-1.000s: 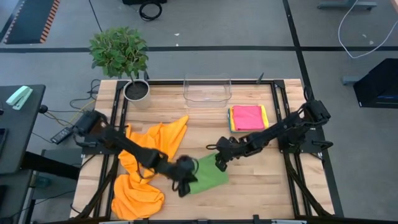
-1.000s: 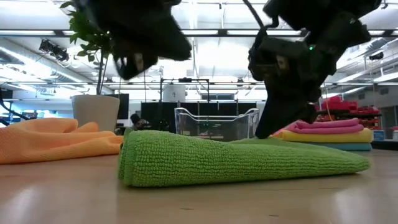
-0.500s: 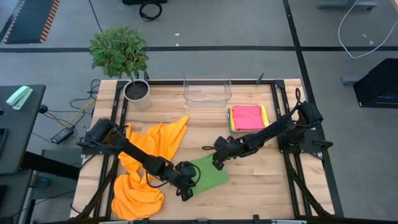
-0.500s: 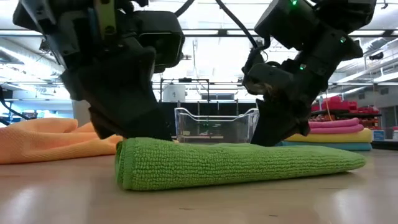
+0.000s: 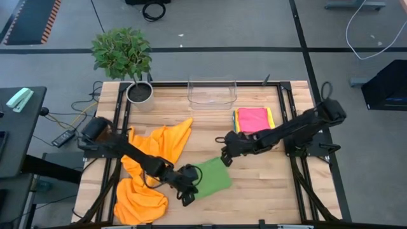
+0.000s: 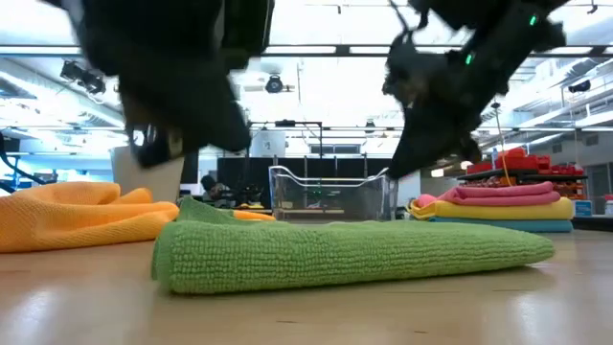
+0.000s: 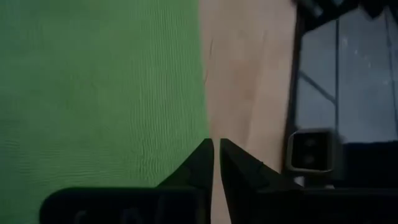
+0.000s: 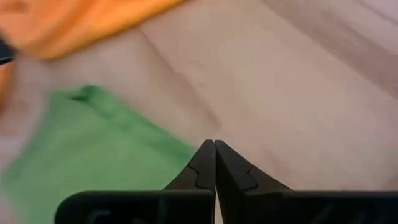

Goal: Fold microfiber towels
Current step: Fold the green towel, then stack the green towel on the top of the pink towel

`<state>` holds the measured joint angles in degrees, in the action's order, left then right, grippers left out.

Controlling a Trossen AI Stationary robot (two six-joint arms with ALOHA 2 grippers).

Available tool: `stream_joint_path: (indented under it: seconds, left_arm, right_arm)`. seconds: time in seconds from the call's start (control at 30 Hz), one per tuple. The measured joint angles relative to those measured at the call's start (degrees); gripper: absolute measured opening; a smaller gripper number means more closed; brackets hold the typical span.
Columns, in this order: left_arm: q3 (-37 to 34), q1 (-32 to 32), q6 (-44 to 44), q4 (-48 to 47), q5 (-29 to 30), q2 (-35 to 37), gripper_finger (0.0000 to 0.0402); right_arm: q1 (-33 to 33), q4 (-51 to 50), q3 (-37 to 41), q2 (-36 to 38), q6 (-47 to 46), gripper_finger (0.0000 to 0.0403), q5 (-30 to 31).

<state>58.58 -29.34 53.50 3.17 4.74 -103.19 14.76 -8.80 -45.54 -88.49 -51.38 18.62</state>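
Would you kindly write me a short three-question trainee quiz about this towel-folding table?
1. True or false: the folded green microfiber towel lies on the stack of folded towels.
2. Which colour tops that stack: A pink, B blue, C orange?
3. Fill in: the right gripper, jaws shut, hangs over the green towel's ___ corner, nearest the stack.

Key: 1 false, it lies flat on the wooden table; 2 A; 3 far right.

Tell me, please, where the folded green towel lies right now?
In the high view the green towel lies on the table's front middle, right of the orange towels.
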Motion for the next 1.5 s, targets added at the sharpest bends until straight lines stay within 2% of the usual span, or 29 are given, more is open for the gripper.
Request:
stream_joint_path:
  seconds: [0.1, 0.3, 0.43, 0.57, 0.67, 0.77, 0.93, 1.07, 1.23, 1.4, 1.5]
  left_arm:
    - [0.01, 0.04, 5.01, -2.53, 1.97, 3.93, 0.0040]
    - [-0.08, -5.56, 31.36, -17.50, 11.91, 6.01, 0.0071]
    - [-1.58, -8.34, 42.03, -19.40, 17.75, 5.75, 0.0117]
    - [-5.13, -8.80, 49.71, -17.60, 21.61, 5.70, 0.0175]
    - [-8.44, -8.31, 50.53, -11.40, 22.36, 5.64, 0.0221]
    - [-10.62, -7.46, 47.73, -2.44, 23.08, 4.60, 0.0260]
    - [-11.16, -6.09, 46.90, -0.26, 22.99, 0.93, 0.0291]
    - [-11.05, -5.49, 46.05, 3.78, 24.03, -1.46, 0.0289]
    - [-11.01, -4.25, 44.85, 5.27, 23.68, -2.76, 0.0273]
    - [-10.99, -3.00, 42.00, 5.45, 23.09, -3.36, 0.0245]
    - [-11.01, -2.51, 41.57, 5.22, 22.88, -3.53, 0.0216]
  right_arm:
    - [3.43, -1.77, 0.00, 3.86, -3.49, 0.0010, -0.78]
    - [10.17, -1.88, -0.04, 4.76, -12.83, 0.0035, -0.80]
    - [11.11, -0.80, -0.04, 1.04, -17.08, 0.0076, -4.08]
    - [11.26, 2.48, -0.04, -2.67, -17.75, 0.0135, -4.91]
    - [11.26, 4.29, -0.04, -4.00, -18.04, 0.0181, -4.98]
    - [11.26, 4.15, -0.01, -4.55, -18.25, 0.0218, -4.29]
    - [10.20, 4.88, 1.48, -4.52, -19.13, 0.0244, -1.89]
    - [9.49, 13.38, 4.07, -6.36, -19.73, 0.0245, -1.58]
    - [9.65, 15.73, 4.28, -11.40, -21.98, 0.0245, -0.56]
    - [10.18, 23.90, 4.15, -15.67, -21.94, 0.0245, 0.61]
    - [10.17, 24.83, 4.09, -16.44, -21.95, 0.0238, 0.45]
